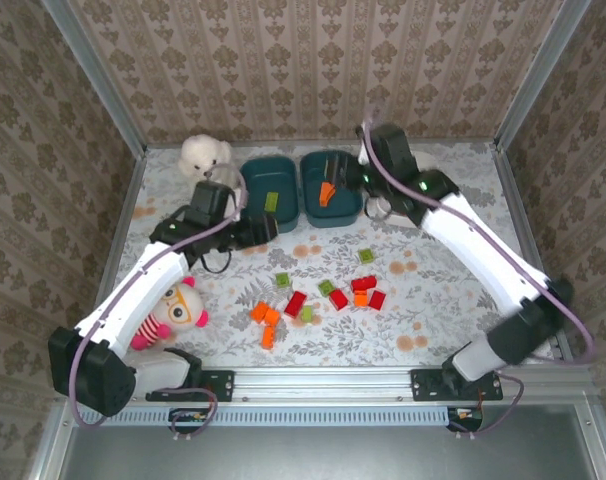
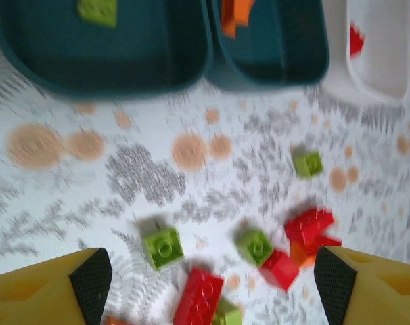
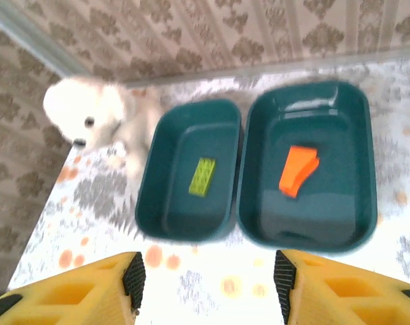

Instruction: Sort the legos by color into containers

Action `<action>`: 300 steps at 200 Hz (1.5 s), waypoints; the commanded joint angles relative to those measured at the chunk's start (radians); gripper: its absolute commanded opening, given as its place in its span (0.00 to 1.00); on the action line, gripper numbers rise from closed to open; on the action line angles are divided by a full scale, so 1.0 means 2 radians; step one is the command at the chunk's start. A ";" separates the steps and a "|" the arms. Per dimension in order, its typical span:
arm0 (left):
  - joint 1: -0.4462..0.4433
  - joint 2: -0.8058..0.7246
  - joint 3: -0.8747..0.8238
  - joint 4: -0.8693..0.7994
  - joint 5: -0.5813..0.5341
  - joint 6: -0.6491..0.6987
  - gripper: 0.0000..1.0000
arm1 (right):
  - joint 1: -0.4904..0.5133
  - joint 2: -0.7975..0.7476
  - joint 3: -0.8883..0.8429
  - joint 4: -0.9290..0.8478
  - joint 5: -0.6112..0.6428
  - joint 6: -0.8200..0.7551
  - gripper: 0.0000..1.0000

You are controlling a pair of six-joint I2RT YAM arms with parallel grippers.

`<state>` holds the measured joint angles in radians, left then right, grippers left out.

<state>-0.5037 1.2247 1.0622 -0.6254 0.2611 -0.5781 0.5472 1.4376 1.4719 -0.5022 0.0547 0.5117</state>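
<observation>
three tubs stand in a row along the far side of the table [image 1: 433, 300]. from my remote station i read the left tub [image 1: 268, 165] with a flat brick [image 1: 271, 201] lying in it, the middle tub [image 1: 335, 218] just beside it holding a second brick [image 1: 327, 192], and the right tub [image 2: 388, 68] just right of that with a third brick [image 2: 356, 40] inside. in front of the tubs the loose bricks [image 1: 313, 295] lie scattered mid-table, several touching; i find one plush toy [image 1: 205, 153] just left of the left tub, and another plush toy [image 1: 178, 305] near the front left, left of the scatter.
</observation>
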 commanded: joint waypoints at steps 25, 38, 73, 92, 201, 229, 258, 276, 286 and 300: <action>-0.122 0.118 0.063 0.023 -0.025 0.040 0.81 | 0.003 -0.163 -0.225 -0.013 0.037 0.044 0.58; -0.145 0.178 0.104 0.023 -0.027 0.045 0.80 | 0.003 -0.217 -0.254 -0.053 0.048 0.057 0.58; -0.184 0.328 0.231 -0.003 -0.044 0.011 0.78 | 0.003 -0.319 -0.274 -0.147 0.072 0.072 0.58; -0.203 0.397 0.306 -0.038 -0.062 -0.023 0.78 | 0.003 -0.355 -0.266 -0.187 0.087 0.080 0.58; -0.243 0.602 0.543 -0.175 -0.128 -0.248 0.76 | 0.003 -0.436 -0.245 -0.272 0.090 0.082 0.59; -0.243 0.625 0.569 -0.180 -0.141 -0.256 0.71 | 0.003 -0.447 -0.251 -0.270 0.082 0.082 0.59; -0.243 0.649 0.600 -0.183 -0.146 -0.257 0.56 | 0.003 -0.450 -0.253 -0.267 0.077 0.077 0.61; -0.241 0.655 0.606 -0.184 -0.149 -0.260 0.48 | 0.003 -0.450 -0.253 -0.264 0.075 0.075 0.61; -0.241 0.655 0.606 -0.182 -0.149 -0.259 0.42 | 0.003 -0.449 -0.253 -0.263 0.075 0.075 0.62; -0.240 0.653 0.605 -0.181 -0.148 -0.257 0.33 | 0.003 -0.448 -0.253 -0.261 0.075 0.075 0.62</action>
<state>-0.9863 2.5080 2.2498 -0.9741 -0.0170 -1.0821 0.5545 0.5495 0.9695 -1.0145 0.2222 0.6621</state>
